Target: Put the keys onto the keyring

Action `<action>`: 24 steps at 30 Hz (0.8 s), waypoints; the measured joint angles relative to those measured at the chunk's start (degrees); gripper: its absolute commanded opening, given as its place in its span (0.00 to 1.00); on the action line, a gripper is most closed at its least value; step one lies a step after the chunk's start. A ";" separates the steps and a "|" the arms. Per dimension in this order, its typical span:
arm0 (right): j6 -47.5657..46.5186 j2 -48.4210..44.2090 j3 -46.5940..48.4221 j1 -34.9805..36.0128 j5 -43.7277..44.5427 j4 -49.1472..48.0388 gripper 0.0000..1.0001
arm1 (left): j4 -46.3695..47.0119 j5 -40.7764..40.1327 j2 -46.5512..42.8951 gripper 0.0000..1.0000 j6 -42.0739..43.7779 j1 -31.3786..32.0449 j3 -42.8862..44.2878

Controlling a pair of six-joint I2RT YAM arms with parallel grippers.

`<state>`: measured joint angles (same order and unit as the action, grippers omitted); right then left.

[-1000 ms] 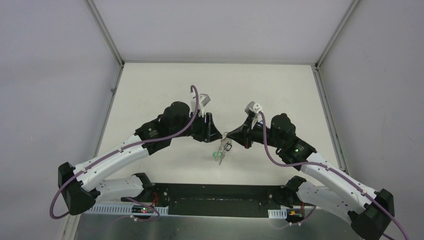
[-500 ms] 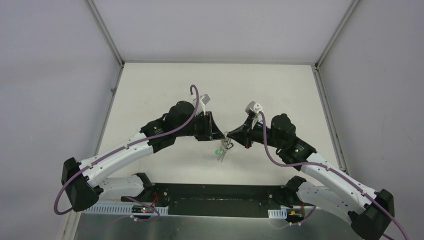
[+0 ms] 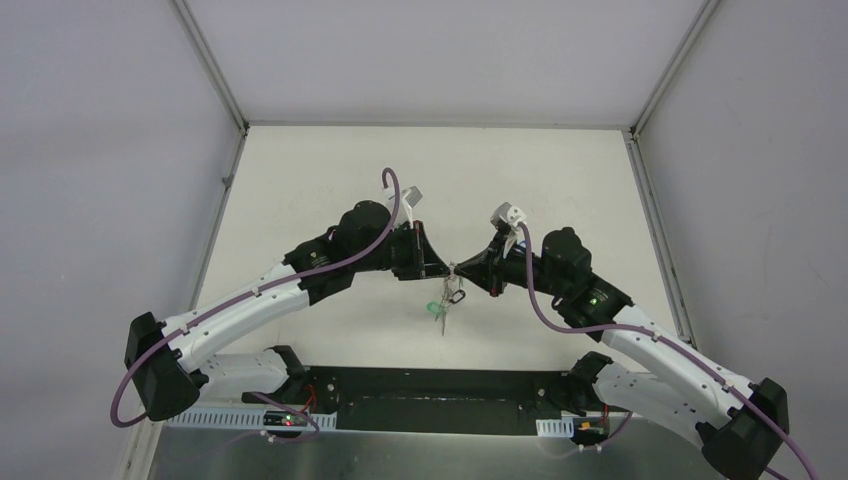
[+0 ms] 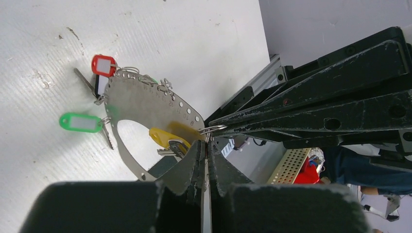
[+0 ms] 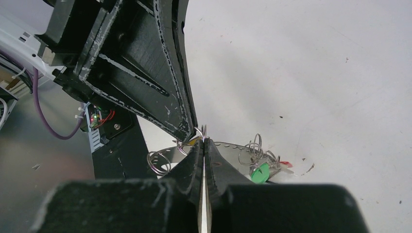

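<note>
Top external shows you both arms meeting mid-worktop, walls well apart on every side. Your right fingers clamp the keyring rim, tagged keys dangling. Your left fingers are pinched together right beside them (grip unclear).

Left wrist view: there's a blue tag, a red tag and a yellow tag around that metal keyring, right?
Not blue: the left wrist view shows a green tag, with the red tag and yellow tag around the metal keyring.
</note>
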<state>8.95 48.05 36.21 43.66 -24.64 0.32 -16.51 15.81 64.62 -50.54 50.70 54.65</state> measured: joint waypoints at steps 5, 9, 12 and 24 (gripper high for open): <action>0.00 0.00 0.00 -0.09 0.02 0.04 0.00 | 0.04 0.70 0.00 0.00 0.68 -0.02 -0.07; 0.26 0.00 0.00 -0.09 0.24 0.11 0.00 | -0.15 0.74 -0.02 0.00 2.14 -0.02 -0.07; 0.76 0.00 0.00 -0.09 0.46 0.07 0.08 | -0.57 0.63 -0.46 0.00 3.80 -0.02 -0.07; 4.57 -1.99 0.00 -1.20 1.68 -1.29 0.82 | -3.93 -0.83 -6.56 0.00 15.06 -0.02 -0.59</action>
<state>13.52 46.06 36.21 42.46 -22.96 -0.97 -20.45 14.98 58.06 -35.48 50.68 54.06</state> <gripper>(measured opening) 0.828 0.010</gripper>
